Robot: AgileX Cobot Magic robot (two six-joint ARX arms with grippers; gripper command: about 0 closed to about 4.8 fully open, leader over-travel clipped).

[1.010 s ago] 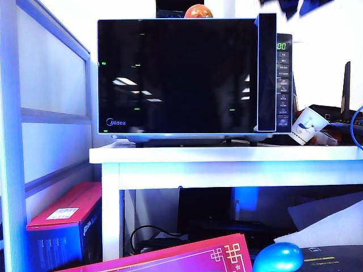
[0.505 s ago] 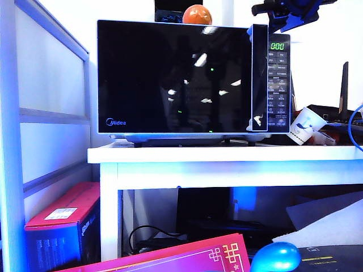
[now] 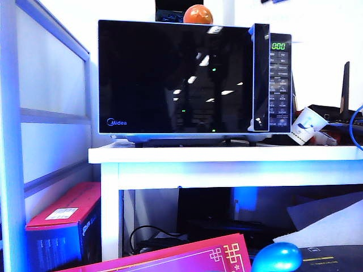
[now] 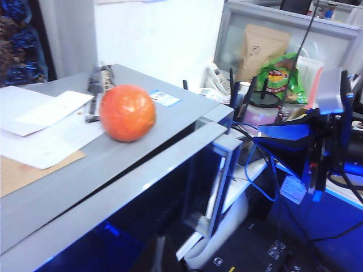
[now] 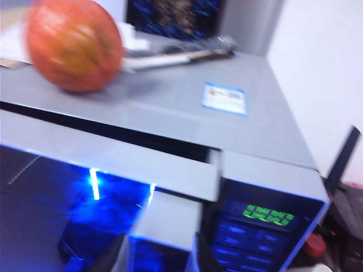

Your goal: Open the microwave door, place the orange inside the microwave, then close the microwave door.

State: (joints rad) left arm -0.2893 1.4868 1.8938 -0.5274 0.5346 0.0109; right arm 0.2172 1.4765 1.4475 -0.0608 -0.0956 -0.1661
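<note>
Hands hover above microwave (image 3: 193, 79), orange (image 3: 198, 14) untouched.

The orange (image 3: 198, 14) rests atop the microwave (image 3: 194, 79), whose glossy black door (image 3: 176, 77) stands slightly ajar.

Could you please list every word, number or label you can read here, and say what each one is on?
"Midea": lower left of the microwave door.
"000": green display on the microwave's button panel.
Button legends, the sticker on the microwave top and the red box's label: too small or blurred.
</note>
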